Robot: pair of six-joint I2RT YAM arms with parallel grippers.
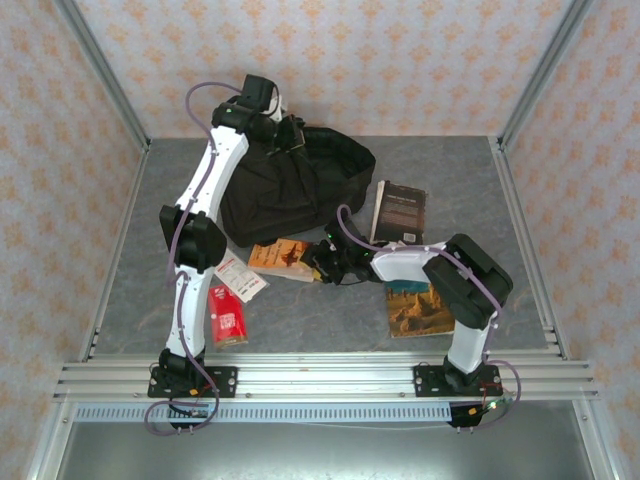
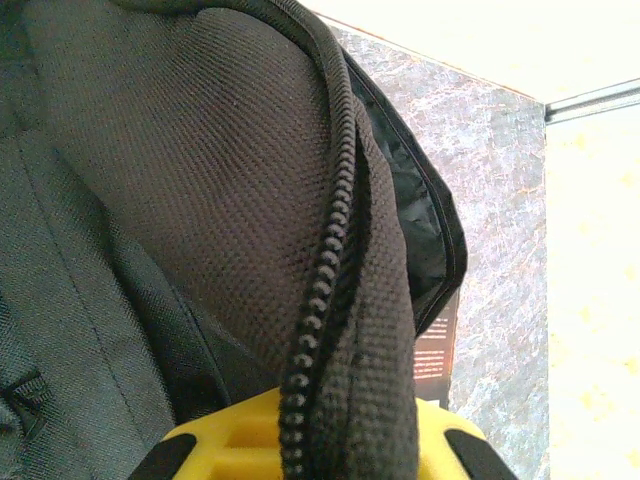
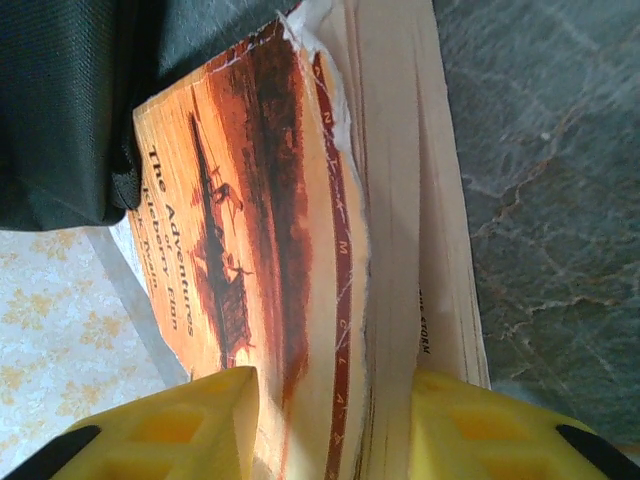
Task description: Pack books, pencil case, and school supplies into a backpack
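Only the left gripper is gripping. Left gripper (image 2: 310, 440), reaching far, is pinching the zip edge of the backpack (image 1: 300, 185), which is lying at the far middle of the table (image 1: 470, 180). Right gripper (image 3: 335, 410) is about to pinch the orange book (image 3: 240, 230), lying just near of the backpack, one pad over the cover, one over the pages. Black book (image 1: 400, 212) is lying right of the backpack, desert book (image 1: 412, 308) at the near right, card (image 1: 242, 275) and red packet (image 1: 227, 318) at the near left.
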